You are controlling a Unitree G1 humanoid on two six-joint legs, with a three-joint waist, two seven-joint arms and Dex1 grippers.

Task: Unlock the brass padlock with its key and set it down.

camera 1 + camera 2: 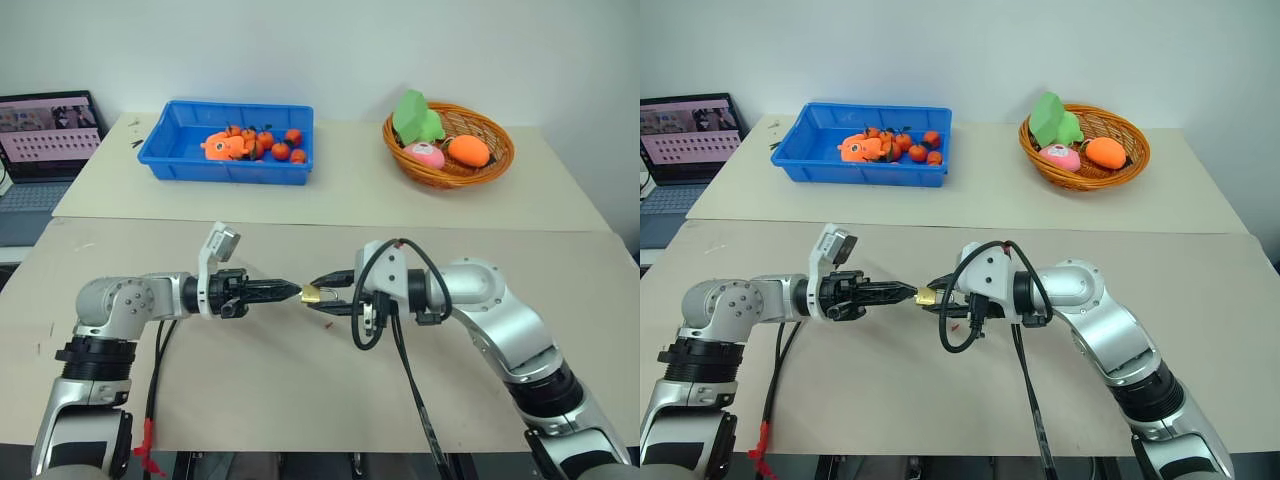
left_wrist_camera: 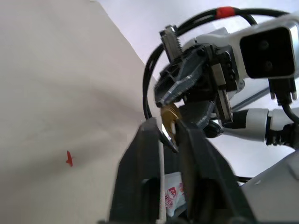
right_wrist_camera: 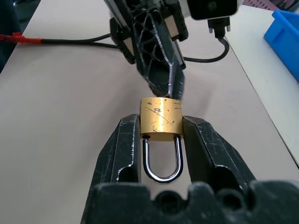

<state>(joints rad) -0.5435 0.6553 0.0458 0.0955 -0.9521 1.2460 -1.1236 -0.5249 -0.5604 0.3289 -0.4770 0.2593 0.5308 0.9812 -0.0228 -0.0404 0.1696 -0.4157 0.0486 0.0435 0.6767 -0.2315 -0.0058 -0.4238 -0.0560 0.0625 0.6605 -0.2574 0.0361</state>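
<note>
I have the brass padlock (image 3: 161,119) pinched by its body between the fingers of my right end effector (image 3: 161,140), held up over the table (image 1: 300,400), shackle toward the wrist and seemingly sprung open. My left end effector (image 1: 290,291) meets its far face, fingers close together; whether a key sits between them I cannot tell. I judge this the unlocking step. Next, I need the right grip steady, before setting the lock down.

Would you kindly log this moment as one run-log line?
right gripper: shut on brass padlock, held above table | left gripper: tips at padlock's keyway end | shackle: looks popped open
</note>
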